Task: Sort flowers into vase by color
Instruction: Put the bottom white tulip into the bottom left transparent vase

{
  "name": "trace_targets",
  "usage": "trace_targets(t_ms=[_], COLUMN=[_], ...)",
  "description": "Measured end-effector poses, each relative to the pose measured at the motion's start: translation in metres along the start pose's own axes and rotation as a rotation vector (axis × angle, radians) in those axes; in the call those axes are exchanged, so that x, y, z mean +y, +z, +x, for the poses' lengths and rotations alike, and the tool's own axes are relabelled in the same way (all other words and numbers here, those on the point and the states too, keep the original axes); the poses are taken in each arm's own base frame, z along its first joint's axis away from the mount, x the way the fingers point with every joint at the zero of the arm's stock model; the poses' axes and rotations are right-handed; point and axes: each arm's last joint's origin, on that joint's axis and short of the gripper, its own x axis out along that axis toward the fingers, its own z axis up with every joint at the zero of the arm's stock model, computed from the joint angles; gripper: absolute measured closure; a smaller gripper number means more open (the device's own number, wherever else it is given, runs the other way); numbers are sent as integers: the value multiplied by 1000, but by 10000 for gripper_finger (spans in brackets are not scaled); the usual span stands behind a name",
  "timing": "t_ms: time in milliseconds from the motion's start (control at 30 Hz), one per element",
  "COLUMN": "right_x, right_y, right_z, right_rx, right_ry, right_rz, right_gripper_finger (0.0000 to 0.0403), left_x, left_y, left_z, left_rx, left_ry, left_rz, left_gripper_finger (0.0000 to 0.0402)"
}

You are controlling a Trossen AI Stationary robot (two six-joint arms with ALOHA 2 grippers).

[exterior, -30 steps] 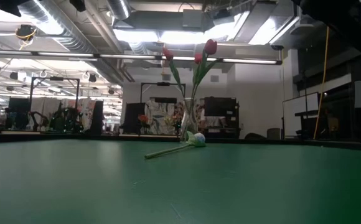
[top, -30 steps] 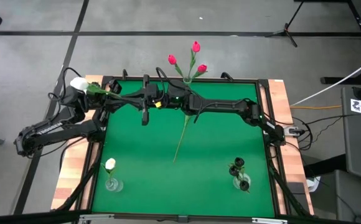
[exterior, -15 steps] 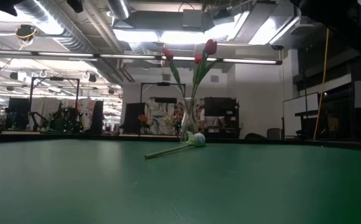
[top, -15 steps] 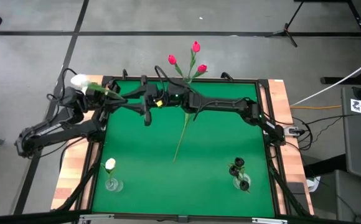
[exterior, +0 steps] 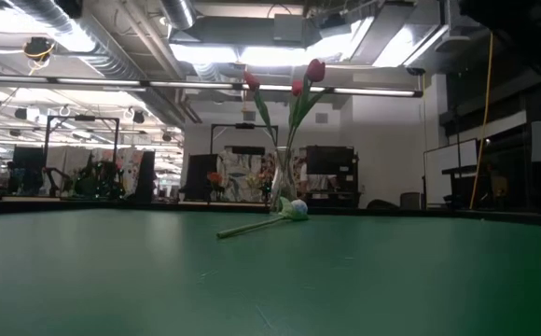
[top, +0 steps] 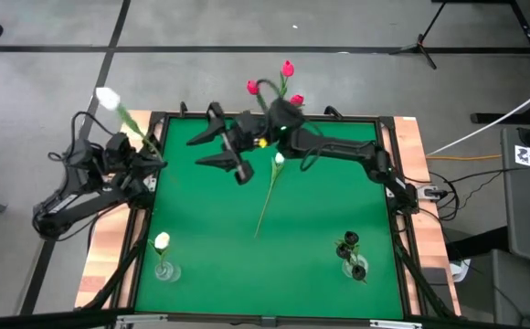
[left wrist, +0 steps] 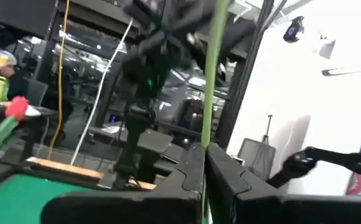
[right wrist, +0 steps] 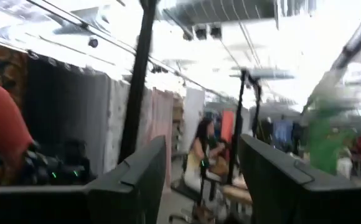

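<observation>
High view: the green table (top: 201, 238) fills the frame centre. The right arm reaches across the far half; the right gripper (top: 221, 146) sits near the far left portion of the mat, its fingers spread apart and empty, as the right wrist view confirms. The left arm lies off the table's left edge; the left gripper (top: 146, 151) is clamped on the green stem of a white tulip (top: 108, 97), whose head points away beyond the table's far left corner. The left wrist view shows that stem (left wrist: 213, 68) pinched between the closed fingers.

A clear vase (exterior: 284, 182) at the far edge holds three pink-red tulips (top: 287, 68). One loose white tulip (top: 279, 160) lies on the mat near the centre, its stem running toward the near side. A near-left vase (top: 166, 271) holds one white tulip (top: 162, 241). A near-right vase (top: 355, 267) holds black tulips (top: 351, 239).
</observation>
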Motion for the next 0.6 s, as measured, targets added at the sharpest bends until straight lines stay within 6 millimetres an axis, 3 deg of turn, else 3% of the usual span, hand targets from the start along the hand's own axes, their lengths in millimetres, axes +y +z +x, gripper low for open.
trace_targets(t_ms=[133,333,600], right_x=[9,13,19], right_y=[27,29,28], right_z=[-1,1,4], right_rx=[-42,-27,-9], right_ry=[43,59,55], right_rz=[-32,-20,-16], right_gripper_finger=[203,203,203], left_x=[-10,-19,-40], left_y=[-4,-6,16], left_z=[-10,-15,-23], left_rx=[60,195,144], left_ry=[-113,-281,-355], left_rz=[-88,-271,-100], left_gripper_finger=[400,400,400])
